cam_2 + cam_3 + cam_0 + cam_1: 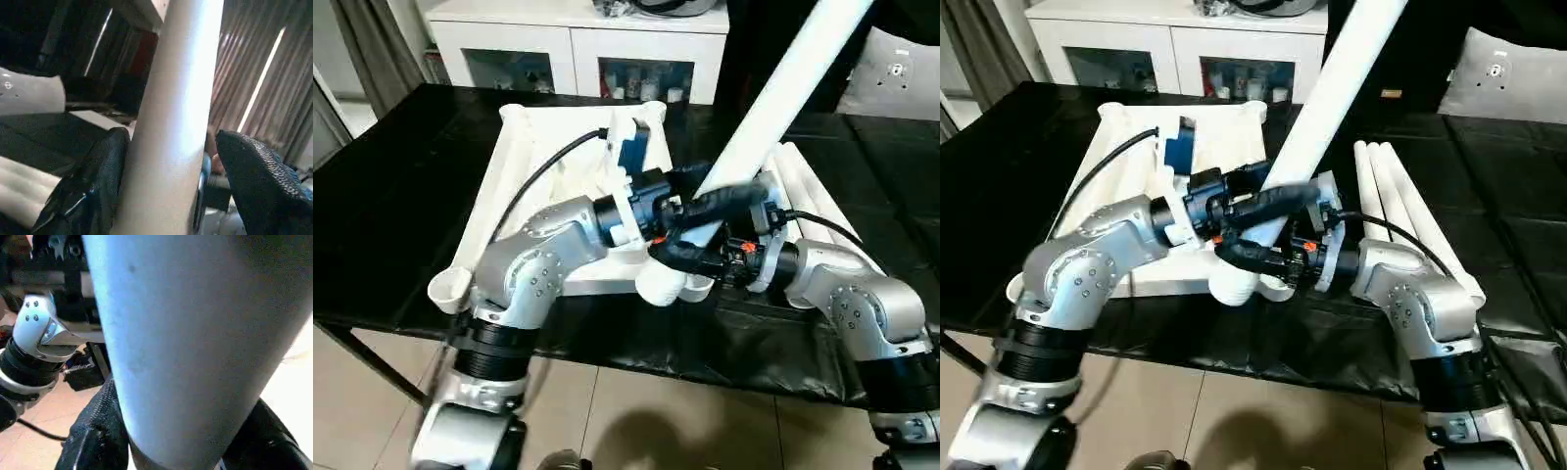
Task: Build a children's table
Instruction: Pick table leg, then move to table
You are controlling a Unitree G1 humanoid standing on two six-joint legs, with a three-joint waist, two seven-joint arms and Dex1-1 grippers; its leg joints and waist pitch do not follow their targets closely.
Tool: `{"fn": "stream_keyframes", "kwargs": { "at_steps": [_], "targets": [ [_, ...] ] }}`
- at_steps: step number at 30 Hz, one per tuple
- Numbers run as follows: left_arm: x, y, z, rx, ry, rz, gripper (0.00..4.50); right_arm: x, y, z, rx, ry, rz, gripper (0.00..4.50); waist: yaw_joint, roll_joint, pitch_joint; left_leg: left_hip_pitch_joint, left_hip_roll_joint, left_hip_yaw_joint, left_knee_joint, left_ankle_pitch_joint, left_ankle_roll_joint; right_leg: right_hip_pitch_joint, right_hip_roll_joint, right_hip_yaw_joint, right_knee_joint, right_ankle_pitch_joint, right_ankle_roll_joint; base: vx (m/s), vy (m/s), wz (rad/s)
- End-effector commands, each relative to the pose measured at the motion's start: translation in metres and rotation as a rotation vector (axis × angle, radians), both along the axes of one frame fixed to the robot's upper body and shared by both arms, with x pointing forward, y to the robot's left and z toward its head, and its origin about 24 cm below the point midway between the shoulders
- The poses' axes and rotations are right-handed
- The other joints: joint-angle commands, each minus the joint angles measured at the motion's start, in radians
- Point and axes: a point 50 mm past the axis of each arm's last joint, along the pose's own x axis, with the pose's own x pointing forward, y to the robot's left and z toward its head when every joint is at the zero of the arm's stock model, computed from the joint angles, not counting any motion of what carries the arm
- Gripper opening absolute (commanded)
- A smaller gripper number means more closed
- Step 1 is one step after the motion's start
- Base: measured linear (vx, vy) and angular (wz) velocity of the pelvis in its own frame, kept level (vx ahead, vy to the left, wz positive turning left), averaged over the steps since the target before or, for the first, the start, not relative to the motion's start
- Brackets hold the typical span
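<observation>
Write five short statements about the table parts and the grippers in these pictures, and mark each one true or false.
1. A white leg rises tilted from a corner socket of the table top. True.
2. Both grippers are on that leg. True: the left gripper and the right gripper each have fingers on both sides of it.
3. The table top stands upright on four legs. False: it lies underside up on the black surface.
4. The spare legs lie to the robot's left. False: to its right.
5. The spare legs lie side by side. True.
</observation>
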Motion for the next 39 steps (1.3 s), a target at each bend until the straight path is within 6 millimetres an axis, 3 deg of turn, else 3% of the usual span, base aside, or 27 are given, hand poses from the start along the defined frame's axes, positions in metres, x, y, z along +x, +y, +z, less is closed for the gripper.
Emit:
{"fn": "stream_keyframes", "kwargs": {
  "at_steps": [1,2,6,11,12,14,17,19,20,21,22,24,25,27,28,29,30,32,33,34,35,36,37,39],
  "targets": [
    [-0.006,-0.004,0.021,-0.106,-0.029,-0.038,3.26,0.001,-0.003,-0.008,-0.02,0.032,-0.073,1.91,-0.001,-0.014,-0.071,0.008,0.046,-0.01,-0.065,-0.061,0.049,0.06,-0.075,0.042,-0.076,-0.022,-0.25,0.0,0.0,0.0],
    [-0.002,-0.001,0.021,-0.116,-0.018,-0.001,3.26,0.002,-0.004,-0.006,0.007,0.008,-0.109,1.91,-0.002,-0.017,-0.071,0.007,0.046,-0.009,-0.065,-0.067,0.047,0.06,-0.075,0.042,-0.077,-0.032,-0.25,0.0,0.0,0.0],
    [0.009,0.015,0.015,-0.046,-0.049,0.179,3.26,0.004,-0.014,-0.004,0.009,0.006,-0.237,1.9,-0.005,-0.013,-0.068,0.01,0.047,-0.012,-0.071,-0.083,0.032,0.058,-0.072,0.042,-0.084,-0.087,-0.214,0.0,0.0,0.0],
    [0.027,0.052,0.002,0.149,-0.111,0.551,3.26,-0.002,-0.026,-0.008,-0.073,-0.007,-0.429,1.9,-0.011,-0.009,-0.071,0.009,0.045,-0.015,-0.071,-0.059,0.02,0.06,-0.07,0.042,-0.08,-0.038,-0.171,0.0,0.0,0.0],
    [0.03,0.061,-0.003,0.213,-0.134,0.634,3.26,-0.003,-0.028,-0.01,-0.108,-0.024,-0.497,1.9,-0.015,-0.013,-0.07,0.007,0.043,-0.016,-0.073,-0.055,0.014,0.059,-0.069,0.041,-0.082,-0.037,-0.164,0.0,0.0,0.0],
    [0.029,0.073,-0.013,0.294,-0.154,0.704,3.26,-0.004,-0.032,-0.012,-0.151,-0.044,-0.638,1.9,-0.02,-0.009,-0.069,0.009,0.043,-0.015,-0.077,-0.064,0.0,0.055,-0.069,0.042,-0.084,-0.06,-0.15,0.0,0.0,0.0],
    [0.028,0.084,-0.025,0.327,-0.123,0.818,3.26,-0.005,-0.033,-0.016,-0.15,-0.013,-0.767,1.9,-0.026,-0.008,-0.07,0.011,0.042,-0.013,-0.077,-0.073,-0.013,0.052,-0.068,0.042,-0.084,-0.073,-0.154,0.0,0.0,0.0],
    [0.027,0.097,-0.04,0.394,-0.086,0.972,3.26,-0.01,-0.033,-0.025,-0.173,0.042,-0.863,1.9,-0.026,-0.015,-0.068,0.009,0.045,-0.013,-0.079,-0.075,-0.009,0.052,-0.068,0.045,-0.082,-0.07,-0.155,0.0,0.0,0.0],
    [0.027,0.099,-0.043,0.412,-0.068,0.988,3.26,-0.011,-0.033,-0.027,-0.176,0.054,-0.874,1.9,-0.025,-0.012,-0.067,0.01,0.045,-0.013,-0.079,-0.075,-0.009,0.051,-0.069,0.045,-0.082,-0.067,-0.153,0.0,0.0,0.0],
    [0.024,0.107,-0.052,0.443,-0.037,1.03,3.26,-0.013,-0.034,-0.03,-0.192,0.07,-0.909,1.9,-0.025,0.001,-0.067,0.01,0.044,-0.014,-0.079,-0.081,-0.01,0.048,-0.068,0.044,-0.081,-0.071,-0.152,0.0,0.0,0.0],
    [0.019,0.122,-0.069,0.497,0.053,1.12,3.26,-0.015,-0.036,-0.03,-0.25,0.015,-0.96,1.9,-0.028,0.006,-0.068,0.011,0.045,-0.016,-0.081,-0.099,-0.025,0.048,-0.067,0.044,-0.083,-0.076,-0.146,0.0,0.0,0.0],
    [0.016,0.126,-0.074,0.51,0.064,1.153,3.26,-0.015,-0.039,-0.026,-0.289,-0.029,-1.018,1.9,-0.031,0.001,-0.065,0.011,0.041,-0.013,-0.083,-0.127,-0.035,0.047,-0.065,0.044,-0.09,-0.105,-0.136,0.0,0.0,0.0],
    [0.009,0.13,-0.078,0.498,0.056,1.172,3.26,-0.013,-0.047,-0.02,-0.288,-0.083,-1.092,1.9,-0.032,-0.009,-0.064,0.01,0.042,-0.014,-0.085,-0.127,-0.035,0.047,-0.066,0.045,-0.09,-0.126,-0.128,0.0,0.0,0.0],
    [0.007,0.132,-0.079,0.491,0.049,1.175,3.26,-0.012,-0.05,-0.018,-0.277,-0.091,-1.11,1.9,-0.032,-0.004,-0.061,0.012,0.042,-0.012,-0.087,-0.149,-0.035,0.041,-0.067,0.047,-0.097,-0.165,-0.12,0.0,0.0,0.0],
    [0.0,0.134,-0.086,0.502,0.048,1.183,3.26,-0.014,-0.056,-0.013,-0.127,-0.057,-1.125,1.9,-0.033,0.002,-0.062,0.016,0.045,-0.013,-0.089,-0.184,-0.028,0.038,-0.069,0.049,-0.1,-0.185,-0.115,0.0,0.0,0.0],
    [-0.002,0.135,-0.088,0.507,0.055,1.192,3.26,-0.015,-0.058,-0.012,-0.104,-0.041,-1.136,1.9,-0.033,0.009,-0.061,0.015,0.049,-0.017,-0.091,-0.192,-0.026,0.038,-0.072,0.05,-0.099,-0.183,-0.114,0.0,0.0,0.0],
    [-0.004,0.135,-0.089,0.497,0.066,1.199,3.26,-0.017,-0.058,-0.014,-0.117,-0.027,-1.138,1.9,-0.037,0.008,-0.06,0.015,0.048,-0.016,-0.093,-0.192,-0.025,0.037,-0.064,0.046,-0.102,-0.166,-0.112,0.0,0.0,0.0],
    [-0.007,0.131,-0.088,0.478,0.07,1.203,3.26,-0.019,-0.058,-0.014,-0.124,-0.07,-1.163,1.9,-0.036,-0.003,-0.063,0.014,0.046,-0.014,-0.09,-0.167,-0.025,0.04,-0.063,0.048,-0.097,-0.122,-0.117,0.0,0.0,0.0],
    [-0.008,0.13,-0.088,0.476,0.068,1.203,3.26,-0.019,-0.058,-0.013,-0.117,-0.086,-1.172,1.9,-0.032,0.002,-0.063,0.013,0.046,-0.014,-0.089,-0.162,-0.026,0.039,-0.065,0.048,-0.095,-0.118,-0.121,0.0,0.0,0.0],
    [-0.01,0.126,-0.088,0.47,0.053,1.184,3.26,-0.021,-0.058,-0.02,-0.131,-0.046,-1.173,1.9,-0.038,-0.026,-0.06,0.009,0.044,-0.009,-0.09,-0.161,-0.019,0.042,-0.065,0.049,-0.102,-0.129,-0.117,0.0,0.0,0.0],
    [-0.012,0.124,-0.088,0.47,0.043,1.176,3.26,-0.022,-0.058,-0.026,-0.129,-0.017,-1.173,1.9,-0.034,-0.024,-0.061,0.006,0.042,-0.011,-0.09,-0.15,-0.015,0.047,-0.068,0.048,-0.094,-0.133,-0.118,0.0,0.0,0.0],
    [-0.013,0.123,-0.088,0.467,0.034,1.181,3.26,-0.023,-0.058,-0.031,-0.137,0.006,-1.178,1.9,-0.032,-0.011,-0.06,0.009,0.043,-0.01,-0.09,-0.148,-0.007,0.039,-0.068,0.05,-0.099,-0.151,-0.114,0.0,0.0,0.0],
    [-0.013,0.123,-0.088,0.466,0.026,1.194,3.26,-0.024,-0.055,-0.035,-0.145,0.031,-1.16,1.9,-0.034,-0.009,-0.06,0.007,0.041,-0.01,-0.09,-0.155,-0.003,0.04,-0.07,0.051,-0.101,-0.164,-0.11,0.0,0.0,0.0],
    [-0.012,0.121,-0.087,0.464,0.033,1.189,3.26,-0.025,-0.049,-0.034,-0.147,0.016,-1.122,1.9,-0.034,-0.021,-0.063,-0.001,0.034,-0.004,-0.084,-0.145,0.021,0.049,-0.083,0.06,-0.103,-0.164,-0.111,0.0,0.0,0.0]
  ]
}}
